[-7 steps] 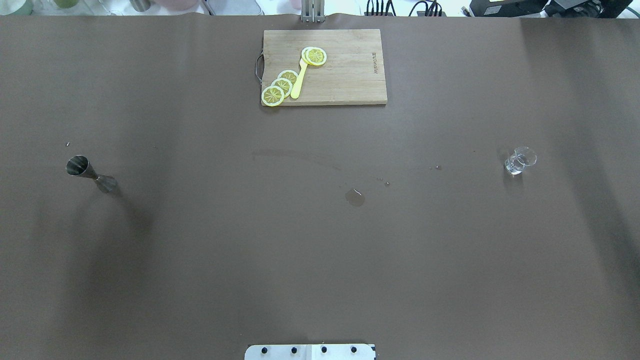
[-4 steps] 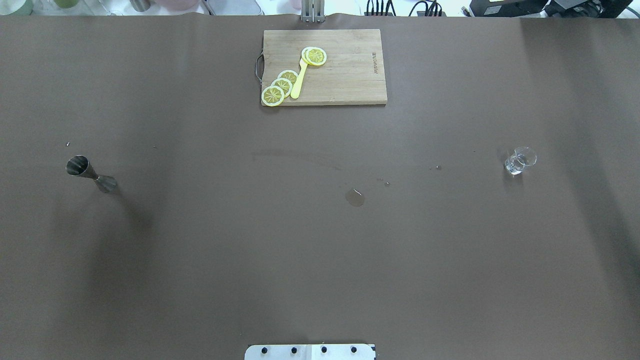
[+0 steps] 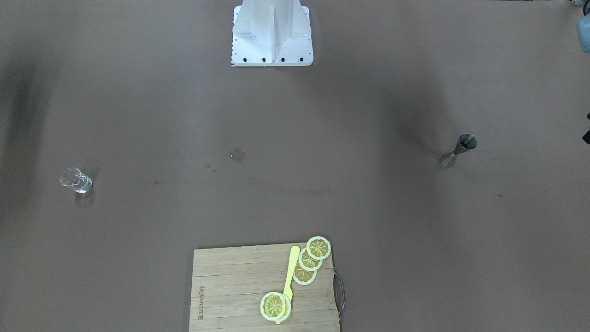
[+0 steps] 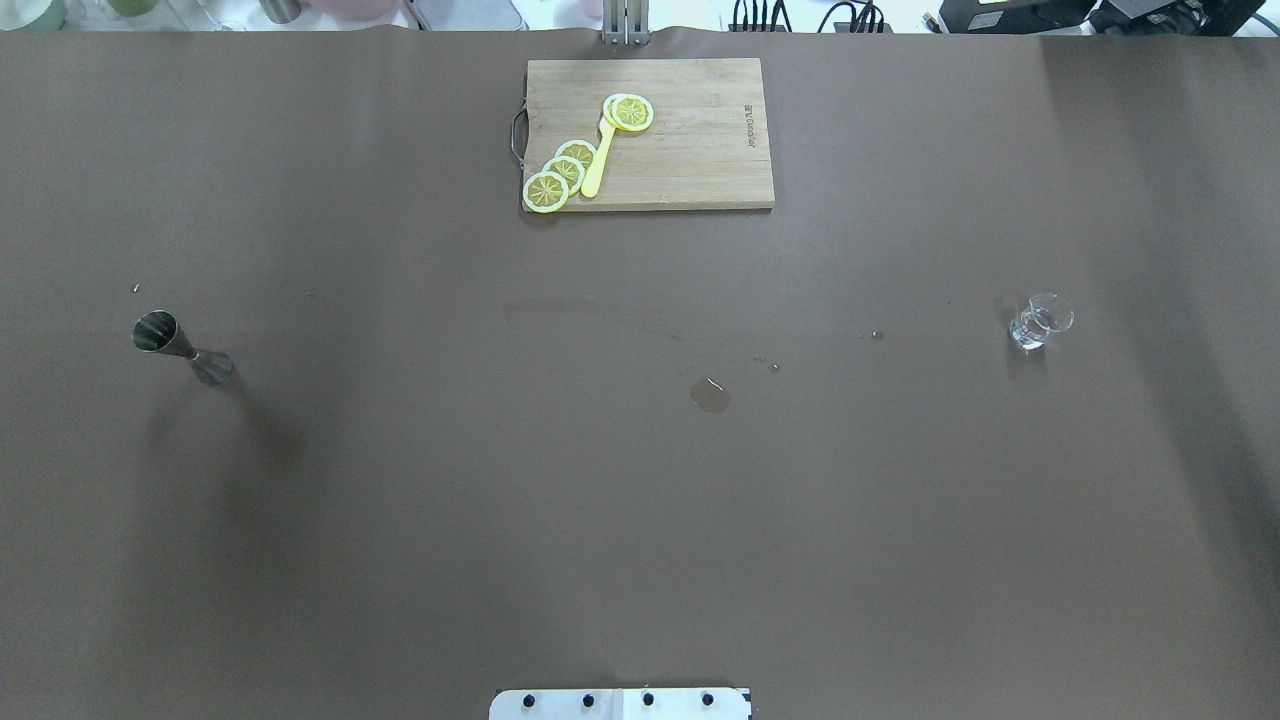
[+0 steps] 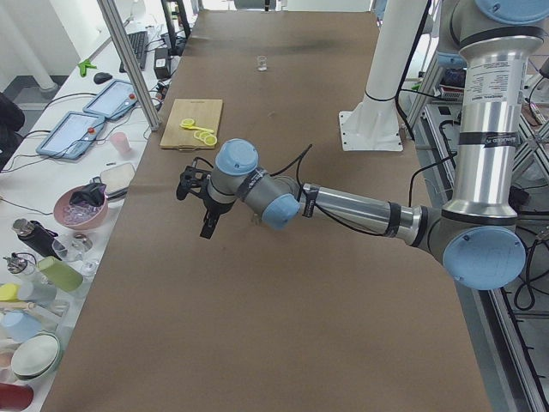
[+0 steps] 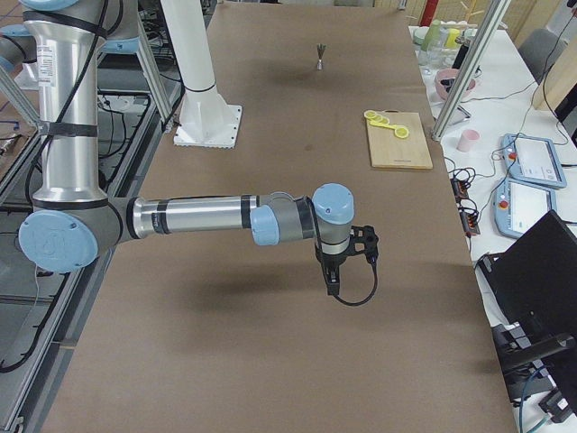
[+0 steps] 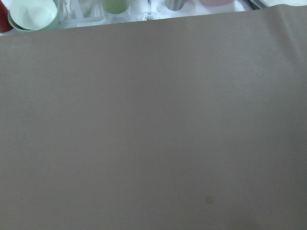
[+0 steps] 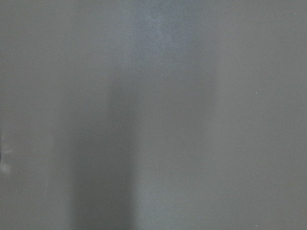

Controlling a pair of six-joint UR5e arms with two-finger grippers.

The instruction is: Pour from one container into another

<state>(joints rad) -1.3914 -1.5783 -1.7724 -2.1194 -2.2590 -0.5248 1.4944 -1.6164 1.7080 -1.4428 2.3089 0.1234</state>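
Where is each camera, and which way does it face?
Front-facing: across the table, facing the robot, looking down; shows only its base.
Overhead: behind the robot, looking forward and down; base edge only.
Exterior left: at the robot's left table end, looking along it; left arm, left hand.
Exterior right: opposite end; right arm, right hand.
Left wrist: bare table, bowl beyond; no body.
Right wrist: bare table; no body.
Shared: front-facing and overhead both show jigger, glass, cutting board, mirrored.

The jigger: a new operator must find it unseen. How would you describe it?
In the overhead view, start at the cutting board at the far edge. Far to its left, nearer the robot, stands the jigger. It is metal and hourglass-shaped; the glass opposite is clear.
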